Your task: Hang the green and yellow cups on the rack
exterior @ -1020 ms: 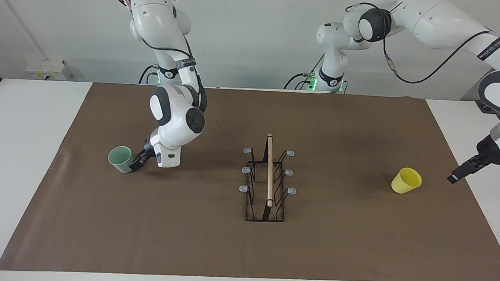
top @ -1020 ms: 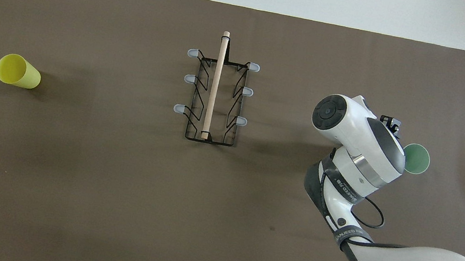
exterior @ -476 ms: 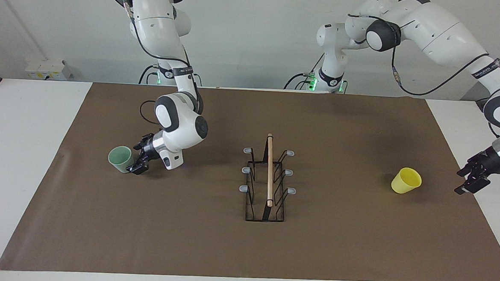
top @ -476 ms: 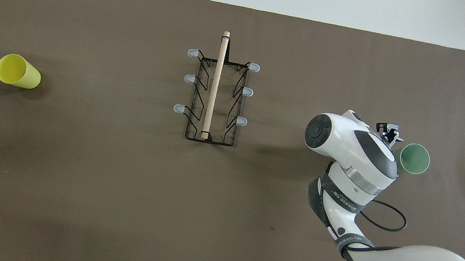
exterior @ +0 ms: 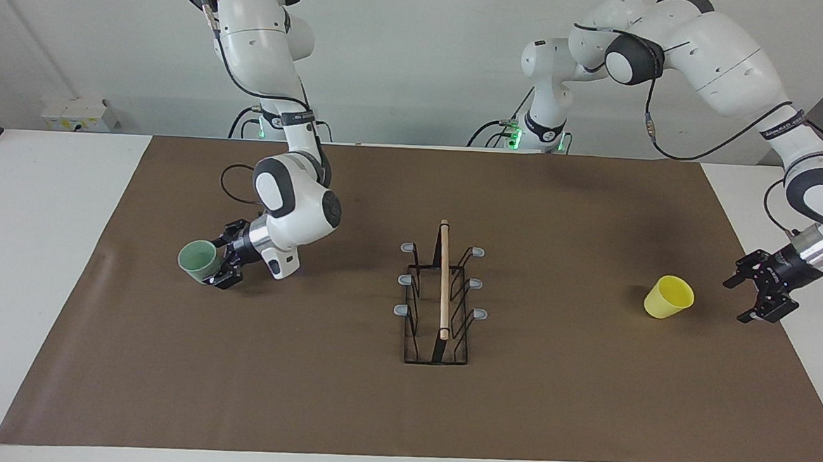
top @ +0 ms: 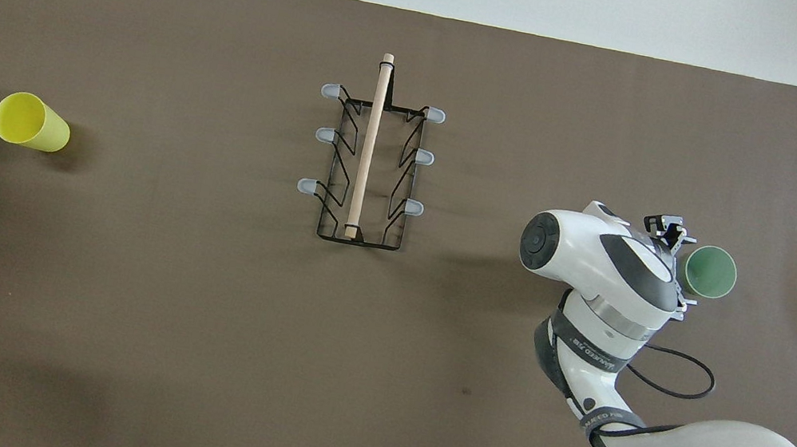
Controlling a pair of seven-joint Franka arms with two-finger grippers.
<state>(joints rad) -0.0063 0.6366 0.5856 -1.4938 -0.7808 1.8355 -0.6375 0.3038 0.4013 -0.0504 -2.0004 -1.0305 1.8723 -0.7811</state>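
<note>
Right gripper (exterior: 221, 258) is down low at the green cup (exterior: 197, 262), mid-height in the facing view out toward the right arm's end of the brown mat. Its jaws are spread wide, one on each flank of the cup's rack-facing side, with nothing clamped. I can't tell if there is contact. The cup appears to stand mouth up on the worktop (exterior: 44, 254).

Left gripper (exterior: 737, 299) hovers at the mat's edge on the left arm's end. Its jaws are released too, near the yellow cup (exterior: 668, 297) but clearly apart from it. That cup also looks to be mouth up.

The rack (exterior: 442, 296) is dead centre of the frame, all its grey-tipped prongs bare.

I judge both cups to be light, thin plastic with smooth tapered walls. They look easy to lift, but also easy to nudge aside or tip on approach, and likely to squirt upward out of a hard squeeze. The best hold is probably across the body just below the rim, or pinching the rim wall, with moderate force. That leaves the mouth free to slide over a prong.
</note>
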